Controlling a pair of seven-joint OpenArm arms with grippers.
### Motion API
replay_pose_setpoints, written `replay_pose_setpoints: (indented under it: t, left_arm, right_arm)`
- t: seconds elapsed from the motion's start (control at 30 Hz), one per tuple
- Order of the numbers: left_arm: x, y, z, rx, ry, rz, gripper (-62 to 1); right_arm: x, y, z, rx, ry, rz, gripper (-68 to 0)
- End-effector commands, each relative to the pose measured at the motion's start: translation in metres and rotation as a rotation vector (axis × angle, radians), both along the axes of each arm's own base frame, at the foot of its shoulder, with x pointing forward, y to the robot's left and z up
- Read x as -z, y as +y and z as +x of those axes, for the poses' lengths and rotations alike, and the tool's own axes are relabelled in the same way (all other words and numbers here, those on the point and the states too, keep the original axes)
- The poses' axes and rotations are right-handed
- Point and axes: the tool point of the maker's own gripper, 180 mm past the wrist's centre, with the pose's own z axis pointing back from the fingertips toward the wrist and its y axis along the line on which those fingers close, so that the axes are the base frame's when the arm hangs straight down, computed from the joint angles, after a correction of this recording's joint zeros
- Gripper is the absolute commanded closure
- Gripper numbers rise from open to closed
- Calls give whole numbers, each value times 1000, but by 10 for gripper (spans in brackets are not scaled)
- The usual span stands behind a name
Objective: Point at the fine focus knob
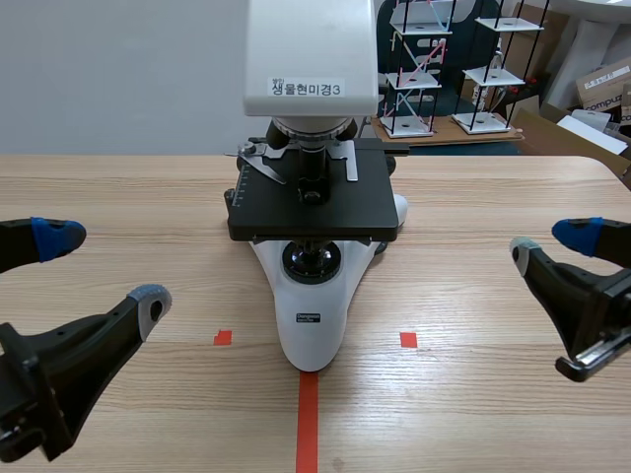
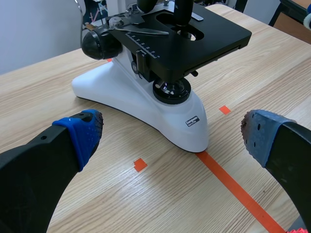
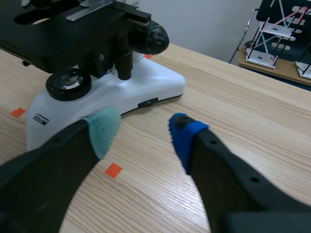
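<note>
Scene view showed you the microscope (image 1: 311, 246) standing mid-table (image 1: 473, 394), with your left gripper (image 1: 104, 268) and right gripper (image 1: 552, 243) low at either side, both well apart from it and both empty, the left with fingers spread, the right closing. In your right wrist view, the fine focus knob (image 3: 156, 38) sat black on the microscope's side, behind the stage, ahead of the right gripper and untouched.

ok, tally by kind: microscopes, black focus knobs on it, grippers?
microscope: 1
black focus knobs: 2, left-side knob, right-side knob
grippers: 2, left gripper, right gripper, left open, right closing
total: 5
</note>
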Motion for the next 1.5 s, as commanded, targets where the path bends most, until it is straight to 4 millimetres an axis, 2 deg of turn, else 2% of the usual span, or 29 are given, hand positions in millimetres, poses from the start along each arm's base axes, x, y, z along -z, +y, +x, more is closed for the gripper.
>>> replay_pose_setpoints:
  t: [0.0, 0.13, 0.33, 0.5, 0.9, 1.23, 1.47]
  left_arm:
    - [-8, -2, 1, 1, -23, -19, -602]
    - [-8, -2, 1, 1, -23, -19, -602]
    - [-8, -2, 1, 1, -23, -19, -602]
    - [-8, -2, 1, 1, -23, -19, -602]
    - [-8, -2, 1, 1, -23, -19, -602]
    - [-8, -2, 1, 1, -23, -19, -602]
    - [-8, -2, 1, 1, -23, -19, -602]
  right_arm:
    - [-8, -3, 10, 3, -48, 5, -188]
    - [4, -8, 26, 8, -60, -13, -59]
    - [22, -15, 56, 20, -65, -21, -18]
    - [27, -18, 83, 25, -78, -20, -17]
    - [18, -10, 134, 1, -130, -12, -17]
    - [14, 1, 160, -21, -143, -8, -17]
    - [20, 12, 168, -45, -125, -13, -17]
